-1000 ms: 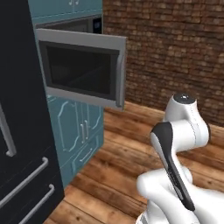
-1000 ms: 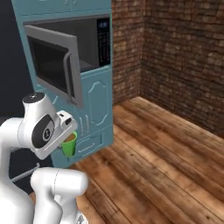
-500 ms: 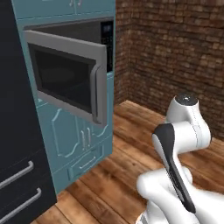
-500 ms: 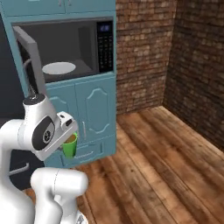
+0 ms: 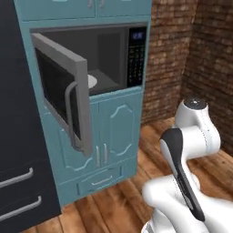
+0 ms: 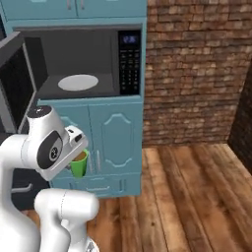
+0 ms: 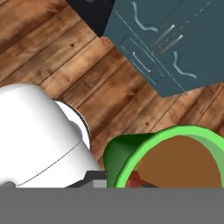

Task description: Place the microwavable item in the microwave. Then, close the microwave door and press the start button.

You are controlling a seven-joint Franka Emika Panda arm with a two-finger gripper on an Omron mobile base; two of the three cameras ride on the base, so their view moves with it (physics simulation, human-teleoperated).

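1. Nearest is the white arm. Its gripper (image 6: 78, 147) sits tucked close against the robot's body, low and in front of the teal cabinet doors, closed tight on the green cup (image 6: 78, 163).
2. From the right base camera the cup hangs just under the hand, upright or nearly so. Its rim is partly hidden by the white wrist housing.
3. The hand camera looks down into the cup (image 7: 175, 157): a bright green rim around flat brown liquid, pressed close to the lens. The fingertips themselves are hard to make out there.
4. Below and past the cup lies the wooden plank floor (image 7: 52, 57), running up to the base of the teal cabinet (image 7: 175, 52) with its drawer pull and paired door handles.
5. Further off, above those cabinet doors, is the microwave (image 6: 83, 61), built into the teal unit. Its cavity is dark and holds a white round plate (image 6: 78, 82) lying flat on the cavity floor.
6. The keypad panel (image 6: 130, 61) stands at the right of the cavity, black with a small lit display at its top.
7. The microwave door (image 5: 61, 91) is swung wide open to the left, its grey handle facing out.
8. A black fridge (image 5: 20, 173) stands left of the cabinet. A brick wall (image 6: 197, 69) lies to the right and behind.
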